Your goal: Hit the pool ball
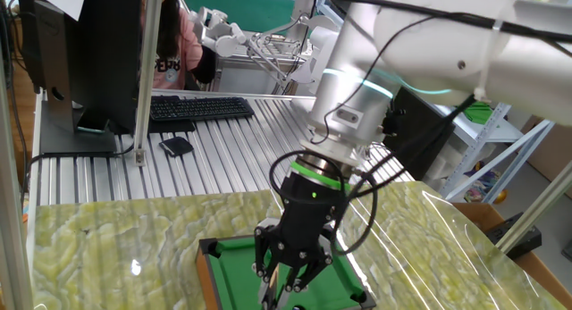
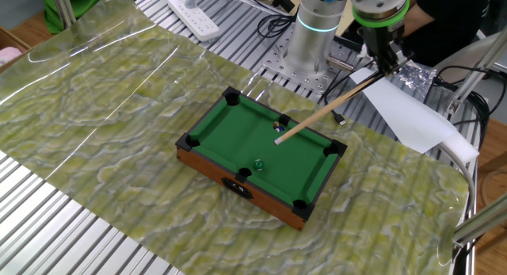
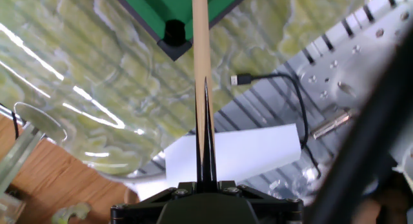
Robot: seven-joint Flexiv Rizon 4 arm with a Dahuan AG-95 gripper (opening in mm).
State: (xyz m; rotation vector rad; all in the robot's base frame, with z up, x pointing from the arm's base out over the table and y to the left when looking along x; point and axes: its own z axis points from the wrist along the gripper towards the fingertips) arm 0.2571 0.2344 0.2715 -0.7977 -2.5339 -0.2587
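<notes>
The mini pool table point(image 2: 226, 128) with green felt lies on the marbled green mat. A tiny dark pool ball point(image 2: 278, 126) with a whitish spot rests on the felt near the far rail. A second small ball point(image 2: 257, 161) sits nearer the middle. My gripper point(image 2: 386, 59) hangs beyond the table's far right corner, shut on the long wooden cue stick point(image 2: 329, 105). The stick slopes down to a tip just beside the pool ball. In the hand view the stick point(image 3: 201, 50) runs straight ahead between the closed fingers point(image 3: 205, 121) toward a corner pocket point(image 3: 174, 31).
A white paper sheet point(image 2: 412, 108) and a black cable point(image 3: 284, 88) lie on the slatted metal bench behind the mat. The arm's base point(image 2: 313, 37) stands there too. A keyboard point(image 1: 197, 107) and a monitor point(image 1: 80, 51) sit further back.
</notes>
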